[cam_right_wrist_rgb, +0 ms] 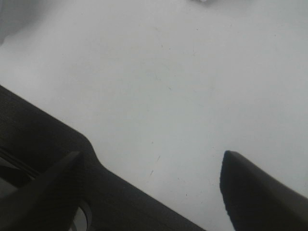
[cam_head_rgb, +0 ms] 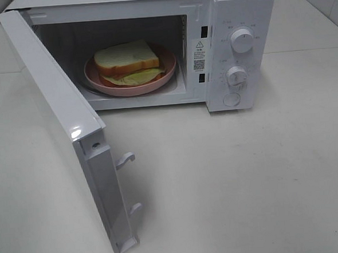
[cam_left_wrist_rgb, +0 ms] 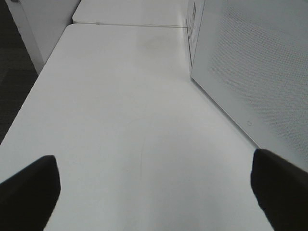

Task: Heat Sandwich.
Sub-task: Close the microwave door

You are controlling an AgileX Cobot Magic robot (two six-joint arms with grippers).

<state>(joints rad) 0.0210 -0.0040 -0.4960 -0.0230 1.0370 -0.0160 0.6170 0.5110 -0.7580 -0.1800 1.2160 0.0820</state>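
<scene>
The sandwich (cam_head_rgb: 127, 59), white sliced bread with tan crust and yellowish filling, lies on a round pink plate (cam_head_rgb: 155, 83) inside the open white microwave (cam_head_rgb: 237, 19). The microwave door (cam_head_rgb: 59, 121) swings out toward the front left. Neither arm appears in the exterior high view. In the left wrist view my left gripper (cam_left_wrist_rgb: 154, 192) is open over bare white table, with the door's outer face (cam_left_wrist_rgb: 255, 72) beside it. In the right wrist view my right gripper (cam_right_wrist_rgb: 154, 183) is open above the table, with nothing between its dark fingers (cam_right_wrist_rgb: 255, 192).
Two knobs (cam_head_rgb: 242, 40) and a round button sit on the microwave's right control panel. The white table (cam_head_rgb: 235, 180) spreads in front of the microwave. A seam to a second table (cam_left_wrist_rgb: 125, 25) runs behind. The table's edge drops to dark floor (cam_left_wrist_rgb: 14, 72) in the left wrist view.
</scene>
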